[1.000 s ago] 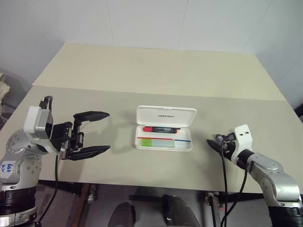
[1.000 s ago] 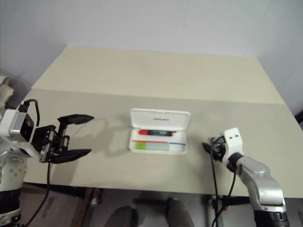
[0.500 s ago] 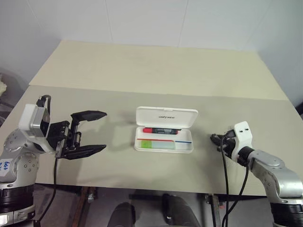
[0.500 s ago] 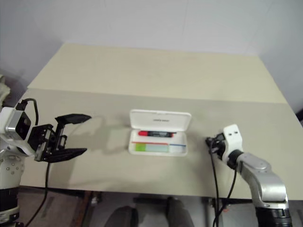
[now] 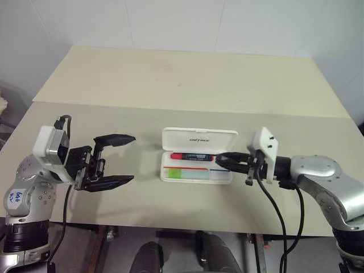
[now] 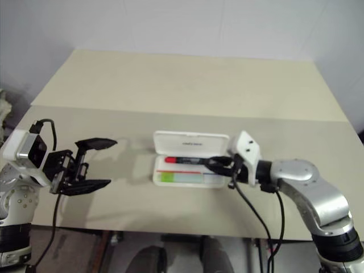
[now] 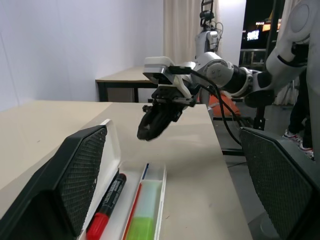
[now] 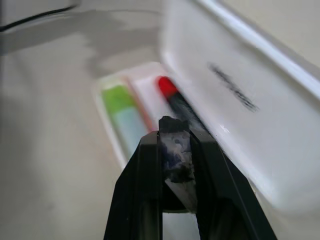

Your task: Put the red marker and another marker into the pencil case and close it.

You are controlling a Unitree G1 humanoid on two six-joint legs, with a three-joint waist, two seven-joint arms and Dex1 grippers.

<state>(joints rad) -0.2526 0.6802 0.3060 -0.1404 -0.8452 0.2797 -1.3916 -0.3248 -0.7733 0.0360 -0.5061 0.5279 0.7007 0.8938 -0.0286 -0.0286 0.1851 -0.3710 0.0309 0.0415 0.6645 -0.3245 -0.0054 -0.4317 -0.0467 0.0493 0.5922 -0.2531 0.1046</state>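
Note:
The pencil case (image 5: 199, 137) lies open in the middle of the table, its lid standing up at the back. In its tray lie the red marker (image 5: 192, 156) at the back and another marker, the green highlighter (image 5: 182, 172), at the front. My right gripper (image 5: 218, 161) is shut on a small thing, and its tips hover over the tray's right end near the red marker's tip. Left of the case and well apart from it, my left gripper (image 5: 132, 158) hangs wide open and empty, pointing toward the case. The right wrist view shows the shut fingertips (image 8: 172, 131) above the tray.
The beige table (image 5: 187, 85) stretches wide behind the case, with a seam across it. Black cables (image 5: 272, 196) trail from my right wrist over the table's near edge. White walls stand behind the table.
My right gripper has swung left and up from the table's right side to the case's right end. The left gripper has stayed open in place.

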